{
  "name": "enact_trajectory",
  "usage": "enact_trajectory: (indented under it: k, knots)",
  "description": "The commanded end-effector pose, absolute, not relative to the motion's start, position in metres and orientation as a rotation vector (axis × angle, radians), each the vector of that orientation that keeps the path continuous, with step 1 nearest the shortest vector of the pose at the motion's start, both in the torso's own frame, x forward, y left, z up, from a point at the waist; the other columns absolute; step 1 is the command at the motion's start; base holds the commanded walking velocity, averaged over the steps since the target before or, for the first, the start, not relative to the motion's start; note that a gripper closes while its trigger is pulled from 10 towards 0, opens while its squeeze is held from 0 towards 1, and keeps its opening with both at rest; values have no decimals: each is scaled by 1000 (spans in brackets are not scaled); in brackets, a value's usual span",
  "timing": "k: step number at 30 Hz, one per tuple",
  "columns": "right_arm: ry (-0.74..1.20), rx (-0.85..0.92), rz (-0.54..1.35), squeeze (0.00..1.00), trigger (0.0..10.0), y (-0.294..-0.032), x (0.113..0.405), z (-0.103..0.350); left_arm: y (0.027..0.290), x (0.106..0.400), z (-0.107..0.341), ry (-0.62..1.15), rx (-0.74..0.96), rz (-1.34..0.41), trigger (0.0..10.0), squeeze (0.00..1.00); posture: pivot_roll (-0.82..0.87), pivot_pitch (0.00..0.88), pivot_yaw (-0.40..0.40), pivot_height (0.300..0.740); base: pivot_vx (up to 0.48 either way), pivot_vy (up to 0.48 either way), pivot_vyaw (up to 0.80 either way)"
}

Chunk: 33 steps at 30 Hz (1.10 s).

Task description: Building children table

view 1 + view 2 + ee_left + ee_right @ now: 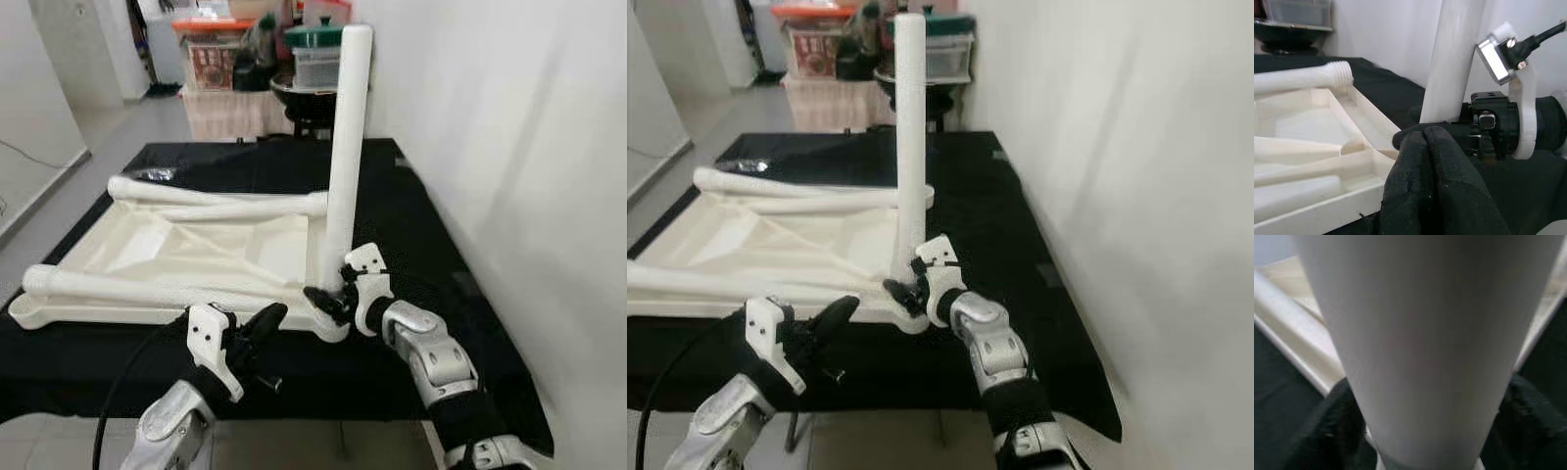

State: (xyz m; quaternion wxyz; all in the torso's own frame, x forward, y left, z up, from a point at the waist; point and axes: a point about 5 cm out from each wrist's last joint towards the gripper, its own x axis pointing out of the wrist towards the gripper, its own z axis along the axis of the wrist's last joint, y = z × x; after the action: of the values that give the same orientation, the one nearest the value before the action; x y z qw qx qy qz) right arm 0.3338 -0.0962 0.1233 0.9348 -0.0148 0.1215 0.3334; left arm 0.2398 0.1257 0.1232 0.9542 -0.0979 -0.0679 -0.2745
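Tabletop first: the cream-white plastic children's tabletop (186,257) lies upside down on the black cloth-covered work surface (431,245), ribbed underside up, so its corner sockets face upward to take legs. It fills the surface from about 9 o'clock to the centre of the head view.

One long white plastic table leg (345,147) stands upright in the near corner socket, at roughly 5 o'clock of the tabletop, rising toward 12 o'clock. Three more white legs lie flat: two (211,198) across the far edge, one threaded end visible in the left wrist view, another (137,286) along the near edge, all apparently waiting their turn.

The right gripper (328,299) sits at the base of the upright leg, its black fingers spread to either side of the leg and closed against it. Gripping so low, just above the socket, probably serves to twist the thread home.

The left gripper (263,323) hovers just at 8 o'clock of that corner, fingers pressed together with nothing between them, close to the tabletop's edge, perhaps ready to steady it.

A plain white wall (509,147) runs along 3 o'clock. Beyond the surface, at 12 o'clock, stand stacked storage boxes (217,54) with an orange lid and a green-lidded container (312,41), over a pale tiled floor (108,127).
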Motion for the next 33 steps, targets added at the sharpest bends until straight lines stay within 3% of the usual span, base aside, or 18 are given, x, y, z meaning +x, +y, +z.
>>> enact_trajectory:
  k: [1, 2, 3, 4, 5, 8, 15, 16, 17, 27, 33]
  knots:
    - [189, -17, 721, 1000, 10000, -88, 338, 137, 126, 241, 123, -137, -199, -556, 10000, 0, 0, 0, -17, 740, 0, 0, 0]
    - [150, -1, 811, 1000, 10000, -86, 338, 145, 126, 241, 123, -135, -205, -563, 10000, 0, -2, 0, -15, 740, 0, 0, 0]
    - [118, -16, 921, 294, 10000, -89, 337, 153, 125, 241, 123, -134, -211, -570, 10000, 0, -5, 0, -16, 740, 0, 0, 0]
    - [118, -16, 921, 294, 10000, -89, 337, 153, 125, 241, 123, -134, -211, -570, 10000, 0, -5, 0, -16, 740, 0, 0, 0]
    - [103, -56, 1035, 0, 10000, -93, 336, 156, 124, 240, 123, -134, -216, -574, 10000, 0, -5, 0, -16, 740, 0, 0, 0]
    - [167, -151, 1170, 0, 10000, -114, 347, 157, 122, 240, 123, -139, -222, -578, 10000, 0, 7, 0, -22, 740, 0, 0, 0]
    - [181, -165, 1207, 0, 10000, -125, 359, 170, 121, 239, 123, -141, -222, -575, 10000, 0, 14, 0, -26, 740, 0, 0, 0]
    - [171, -157, 1205, 0, 3216, -125, 363, 175, 121, 238, 123, -141, -221, -574, 10000, 0, 17, 0, -26, 740, 0, 0, 0]
    - [166, -143, 1203, 0, 0, -126, 365, 178, 121, 238, 123, -141, -221, -574, 10000, 0, 17, 0, -26, 740, 0, 0, 0]
    - [169, -67, 1233, 0, 0, -136, 364, 172, 122, 237, 124, -140, -223, -576, 10000, 0, 4, 0, -11, 740, 0, 0, 0]
    - [158, -56, 1004, 0, 0, -147, 361, 151, 123, 237, 125, -140, -226, -578, 10000, 0, -14, 0, -5, 740, 0, 0, 0]
